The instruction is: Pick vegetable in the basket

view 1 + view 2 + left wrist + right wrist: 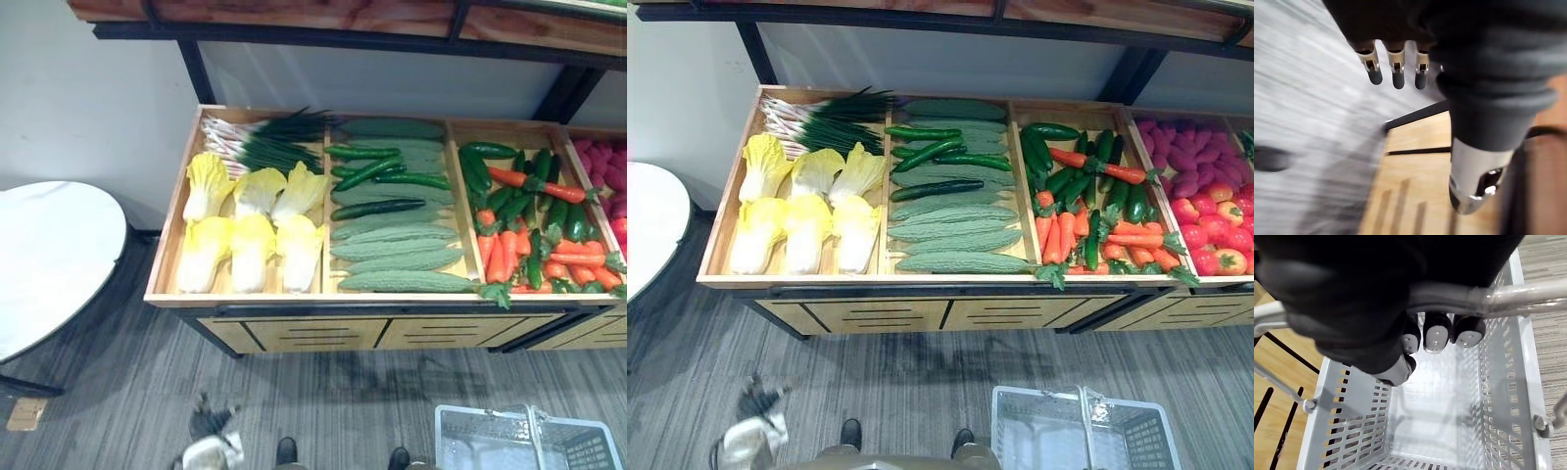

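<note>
- On the wooden stand (284, 333), middle compartment: dark cucumbers (377, 208) lying loose across pale ridged gourds (392, 259). Nothing yet inside the basket (1347, 431).
- And the hands?
- Right hand (1436, 335) clenched round the basket's handle (1528, 296), well above the floor. Left hand (1396, 66) hanging, fingers slack, holding nothing.
- Handling?
- Probably light, stiff and smooth-skinned, so apt to roll or slip. Best taken from above at mid-length, thumb opposite fingers.
</note>
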Available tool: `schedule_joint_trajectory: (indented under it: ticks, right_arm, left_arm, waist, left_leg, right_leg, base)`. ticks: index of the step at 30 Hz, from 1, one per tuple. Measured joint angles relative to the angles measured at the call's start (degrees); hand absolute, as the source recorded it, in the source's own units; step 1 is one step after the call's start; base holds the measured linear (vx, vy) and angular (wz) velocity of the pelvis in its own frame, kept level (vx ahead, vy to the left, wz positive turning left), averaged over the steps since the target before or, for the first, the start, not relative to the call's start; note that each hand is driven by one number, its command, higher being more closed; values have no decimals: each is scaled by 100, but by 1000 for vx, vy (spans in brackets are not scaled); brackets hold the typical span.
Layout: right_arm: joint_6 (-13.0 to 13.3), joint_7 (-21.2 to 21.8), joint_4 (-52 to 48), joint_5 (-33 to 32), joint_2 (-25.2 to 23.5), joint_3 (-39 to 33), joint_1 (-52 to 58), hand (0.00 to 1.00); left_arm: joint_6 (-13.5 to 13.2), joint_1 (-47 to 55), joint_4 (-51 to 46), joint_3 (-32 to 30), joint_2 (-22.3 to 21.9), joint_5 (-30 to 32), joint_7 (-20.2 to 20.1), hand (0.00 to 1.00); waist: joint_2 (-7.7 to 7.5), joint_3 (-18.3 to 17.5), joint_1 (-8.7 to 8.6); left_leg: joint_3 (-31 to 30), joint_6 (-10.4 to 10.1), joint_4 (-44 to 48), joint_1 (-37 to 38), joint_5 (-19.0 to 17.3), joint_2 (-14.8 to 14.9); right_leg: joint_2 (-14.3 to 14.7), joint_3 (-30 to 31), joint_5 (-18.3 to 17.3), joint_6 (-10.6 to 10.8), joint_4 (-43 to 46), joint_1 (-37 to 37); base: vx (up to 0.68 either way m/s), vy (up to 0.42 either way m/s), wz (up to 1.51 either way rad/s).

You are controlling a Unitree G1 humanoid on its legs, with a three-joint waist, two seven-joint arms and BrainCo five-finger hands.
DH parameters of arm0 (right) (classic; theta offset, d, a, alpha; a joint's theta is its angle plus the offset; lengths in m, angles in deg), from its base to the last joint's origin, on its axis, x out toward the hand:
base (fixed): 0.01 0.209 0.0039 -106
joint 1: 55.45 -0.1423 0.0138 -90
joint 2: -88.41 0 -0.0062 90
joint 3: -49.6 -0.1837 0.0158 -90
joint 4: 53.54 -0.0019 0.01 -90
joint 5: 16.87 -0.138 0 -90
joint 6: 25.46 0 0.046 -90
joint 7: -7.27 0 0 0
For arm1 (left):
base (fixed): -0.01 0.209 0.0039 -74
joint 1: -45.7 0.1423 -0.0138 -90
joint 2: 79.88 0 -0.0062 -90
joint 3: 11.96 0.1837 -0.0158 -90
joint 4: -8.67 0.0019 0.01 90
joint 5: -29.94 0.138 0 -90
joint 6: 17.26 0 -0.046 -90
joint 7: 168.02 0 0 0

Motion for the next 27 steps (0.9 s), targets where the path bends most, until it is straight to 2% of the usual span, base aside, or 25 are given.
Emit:
schedule_joint_trajectory:
  ticks: [2,5,9,15,20,23,27]
  right_arm:
    - [4,-42,-79,-1,-10,30,112,100]
    - [3,-67,-213,0,-9,224,274,100]
    - [1,-60,-215,10,-5,441,292,100]
    - [5,7,-226,124,30,669,249,100]
    - [6,71,-224,250,150,905,58,100]
    - [7,128,-223,332,265,1019,-143,100]
    - [73,133,-230,345,339,1122,-326,100]
  left_arm:
    - [-145,-17,-614,-33,-69,26,329,0]
    - [-198,-40,-1232,-68,-78,86,702,0]
    - [-189,-76,-1689,-190,-78,329,1023,0]
    - [-106,-373,-1902,-257,13,543,1191,0]
    - [53,-906,-1728,-413,521,753,1231,0]
    - [154,-1355,-1421,-599,886,803,1277,0]
    - [354,-1943,-1070,-690,1425,933,1316,0]
  waist:
    - [63,-45,-13]
    - [121,-177,-15]
    - [86,-220,-18]
    - [49,-242,-21]
    - [28,-232,-51]
    - [14,-205,-131]
    - [-25,-29,-165]
  left_leg:
    - [-43,10,-2,13,6,-34]
    - [-40,14,-23,22,4,-25]
    - [-29,37,-37,109,-11,1]
    - [15,57,-38,96,-27,-15]
    - [140,65,-35,2,-54,4]
    - [213,68,-3,-116,-50,-9]
    - [246,72,-2,-162,-47,-51]
  right_leg:
    - [-29,-61,12,20,-40,71]
    - [-16,-75,30,19,-80,97]
    - [-7,-91,50,5,-172,221]
    - [15,-69,99,13,-278,245]
    - [40,61,135,-7,-297,66]
    - [37,133,238,-1,-367,-58]
    - [3,172,251,5,-368,-126]
  base:
    - [-13,24,13]
    - [-2,5,3]
    - [0,0,0]
    - [2,0,-1]
    - [13,1,-14]
    - [36,8,-12]
    - [15,4,-3]
